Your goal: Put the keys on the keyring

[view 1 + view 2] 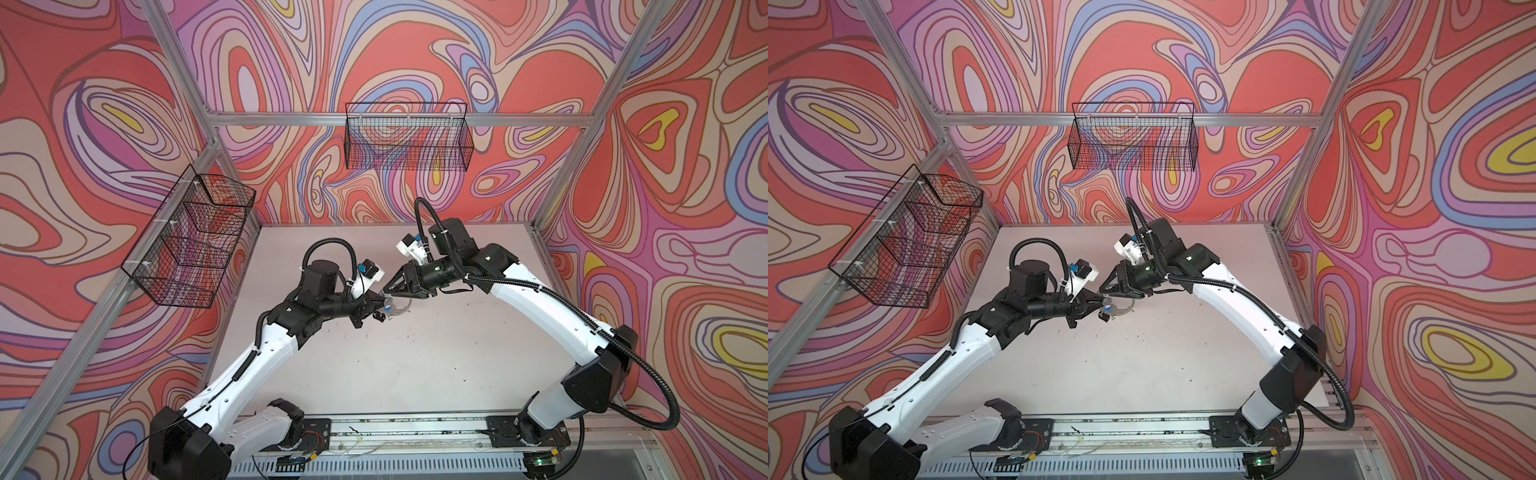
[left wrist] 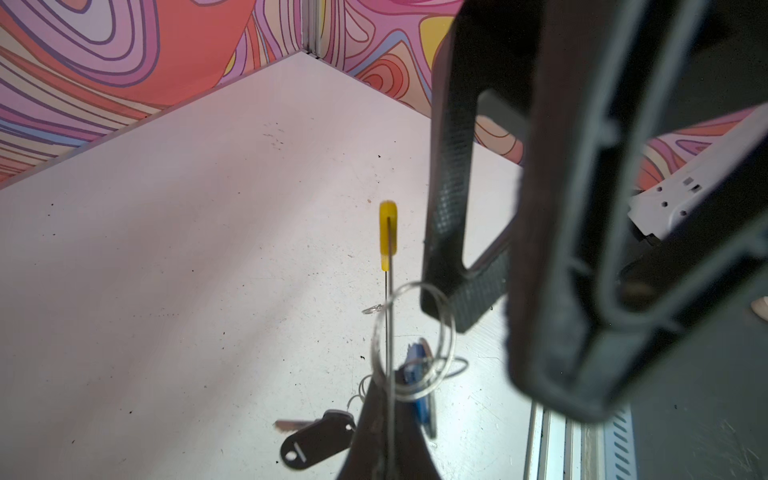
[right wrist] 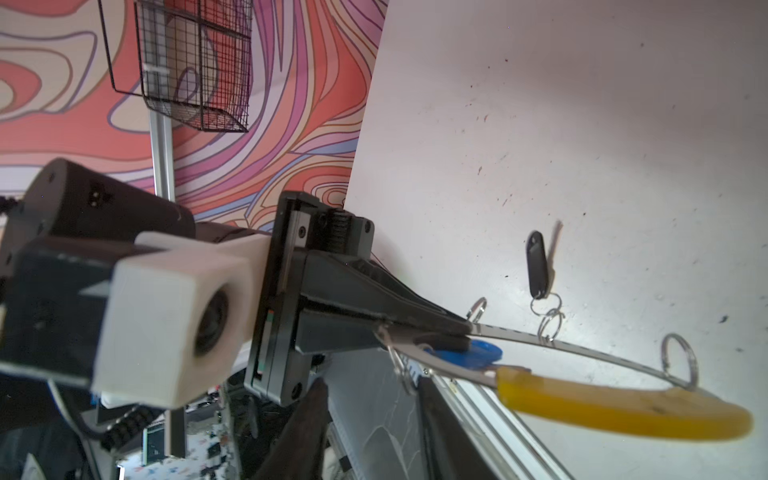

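Both arms are shown meeting over the middle of the white counter (image 1: 436, 365) in both top views. The keyring (image 3: 505, 331), a thin perforated metal hoop with a yellow segment (image 3: 623, 409), is clamped at its band by the left pincer (image 3: 465, 332), whose jaws are fully closed upon it. The hoop is held clear of the counter and is presented edge-on in the left wrist view. The right pincer (image 1: 390, 289) is pointed at the same spot from the opposite side, its tip near that of the left one. Its jaws are parted a little, and nothing is seen gripped between them. A large wire ring (image 2: 413, 340) is shown just beside the right pincer's tip; whether the two touch cannot be told. The blue-tagged key (image 3: 473, 353) is found just beside the left pincer's tips, within the hoop's outline. The black-tagged key (image 3: 539, 266) is shown beyond the band and appears linked to it by small wire rings (image 3: 549, 320). This key hangs free of the counter.
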`<state>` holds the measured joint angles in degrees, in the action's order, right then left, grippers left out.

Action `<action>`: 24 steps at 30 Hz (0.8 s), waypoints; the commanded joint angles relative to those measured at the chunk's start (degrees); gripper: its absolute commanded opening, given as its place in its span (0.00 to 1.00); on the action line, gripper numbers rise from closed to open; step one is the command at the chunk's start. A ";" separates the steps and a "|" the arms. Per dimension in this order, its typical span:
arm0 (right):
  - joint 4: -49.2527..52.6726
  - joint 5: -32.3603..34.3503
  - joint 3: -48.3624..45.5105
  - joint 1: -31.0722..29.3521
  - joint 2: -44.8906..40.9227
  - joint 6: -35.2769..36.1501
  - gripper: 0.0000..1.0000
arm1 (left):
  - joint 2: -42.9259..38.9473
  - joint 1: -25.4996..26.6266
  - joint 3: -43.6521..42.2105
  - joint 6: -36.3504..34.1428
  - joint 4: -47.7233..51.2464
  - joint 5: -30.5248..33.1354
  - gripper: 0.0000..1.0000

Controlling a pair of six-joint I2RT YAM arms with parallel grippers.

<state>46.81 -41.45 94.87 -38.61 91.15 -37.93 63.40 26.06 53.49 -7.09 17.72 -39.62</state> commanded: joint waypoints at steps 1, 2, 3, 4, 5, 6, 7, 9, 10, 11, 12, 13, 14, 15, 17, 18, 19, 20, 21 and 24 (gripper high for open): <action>4.77 2.49 4.22 -0.06 -2.20 4.66 0.44 | 0.00 -0.58 3.36 -2.34 3.47 -3.62 0.00; 6.65 3.77 5.70 -0.06 -2.29 6.29 0.45 | 0.35 -0.61 3.99 -2.81 4.31 -4.05 0.00; 8.68 5.20 7.00 -0.11 -2.38 7.93 0.46 | 0.65 -0.72 4.47 -3.19 5.22 -4.60 0.00; 10.32 6.44 8.05 -0.07 -2.52 9.36 0.46 | 0.84 -0.75 4.84 -3.50 5.88 -5.04 0.00; 12.07 8.06 9.29 0.01 -2.70 11.09 0.46 | 1.07 -0.87 5.48 -3.95 6.85 -5.57 0.00; 13.86 9.89 10.42 0.03 -2.99 13.03 0.46 | 1.24 -0.90 6.01 -4.50 7.79 -6.17 0.00; 15.00 11.46 10.99 0.03 -3.30 14.59 0.45 | 1.33 -1.01 6.56 -5.16 9.00 -6.76 0.00; 16.47 13.53 11.64 0.10 -4.04 18.40 0.45 | 1.79 -1.05 8.21 -7.25 12.43 -8.17 0.00; 17.04 13.64 11.95 0.05 -4.10 20.15 0.45 | 2.05 -1.09 9.03 -8.15 14.14 -8.84 0.00; 17.43 13.37 12.10 0.03 -4.23 22.56 0.46 | 2.37 -1.14 10.08 -9.53 16.54 -9.72 0.00; 17.30 12.62 11.74 0.07 -4.65 24.71 0.47 | 2.75 -1.15 11.28 -10.83 19.10 -10.55 0.00; 16.95 12.25 11.22 0.03 -5.29 26.37 0.49 | 3.10 -1.14 12.25 -11.83 21.15 -11.14 0.00; 16.04 12.07 10.32 0.03 -6.17 27.93 0.53 | 3.52 -1.10 13.40 -12.63 23.23 -11.62 0.00; 15.46 11.15 9.44 0.03 -6.78 29.69 0.55 | 3.82 -1.26 14.40 -13.23 24.93 -12.16 0.00; 14.53 10.34 7.22 0.02 -7.92 32.28 0.57 | 3.85 -1.19 15.76 -14.01 27.22 -13.94 0.00; 14.39 9.93 6.25 0.03 -8.15 33.61 0.57 | 3.71 -1.24 16.38 -14.28 28.11 -15.01 0.00; 13.94 9.11 5.19 -0.10 -8.43 34.43 0.57 | 3.67 -1.19 16.84 -14.44 28.90 -15.76 0.00; 13.33 7.99 4.05 -0.06 -8.93 35.34 0.57 | 3.58 -1.20 17.45 -14.73 29.79 -16.71 0.00; 12.93 7.26 3.16 -0.17 -9.40 36.17 0.58 | 3.50 -1.19 18.00 -14.83 30.69 -17.35 0.00; 12.27 6.12 1.62 -0.37 -10.32 38.03 0.60 | 3.32 -1.19 19.37 -15.32 32.78 -18.55 0.00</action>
<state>59.92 -32.97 97.80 -38.65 82.30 -5.15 67.26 25.12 70.57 -19.77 45.50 -54.08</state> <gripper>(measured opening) 0.598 0.051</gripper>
